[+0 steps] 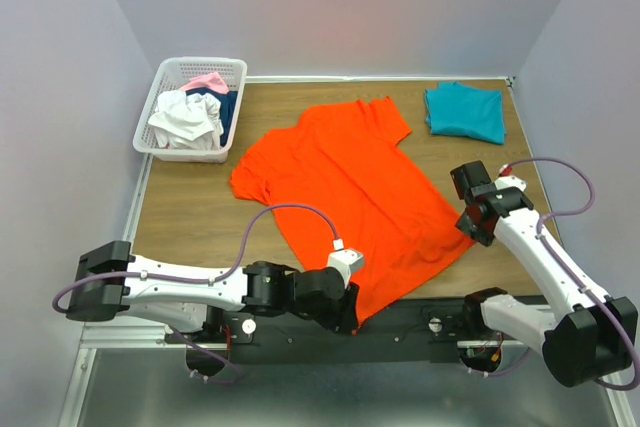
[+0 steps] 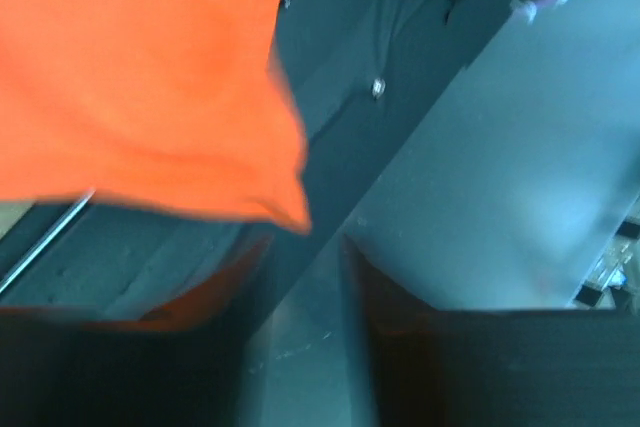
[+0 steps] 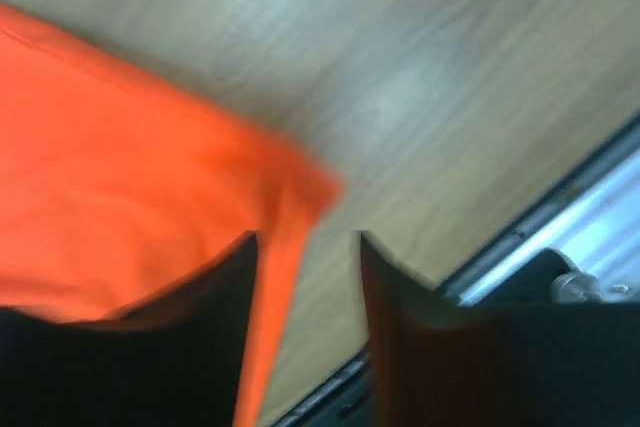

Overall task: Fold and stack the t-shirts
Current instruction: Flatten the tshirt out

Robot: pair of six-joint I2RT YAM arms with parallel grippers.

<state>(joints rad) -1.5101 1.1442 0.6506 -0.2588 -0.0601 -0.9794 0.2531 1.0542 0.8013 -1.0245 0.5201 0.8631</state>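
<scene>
The orange-red t-shirt [image 1: 345, 187] lies spread flat and slanted across the wooden table, its lower hem hanging over the near edge. My left gripper [image 1: 346, 313] is at that near hem corner. In the left wrist view it [image 2: 300, 347] is open and empty, with the shirt's corner [image 2: 150, 77] just above the gap. My right gripper [image 1: 468, 223] is at the shirt's right hem corner. In the right wrist view it [image 3: 305, 297] is open, low over the table, and the shirt's corner [image 3: 120, 207] lies between the fingers by the left one. The teal-blue t-shirt [image 1: 463, 111] lies folded at the back right.
A white basket [image 1: 157, 97] at the back left holds white, pink and navy shirts. The black base plate [image 2: 400, 57] and metal rail run under the table's near edge. Bare wood [image 3: 450, 77] shows right of the orange shirt.
</scene>
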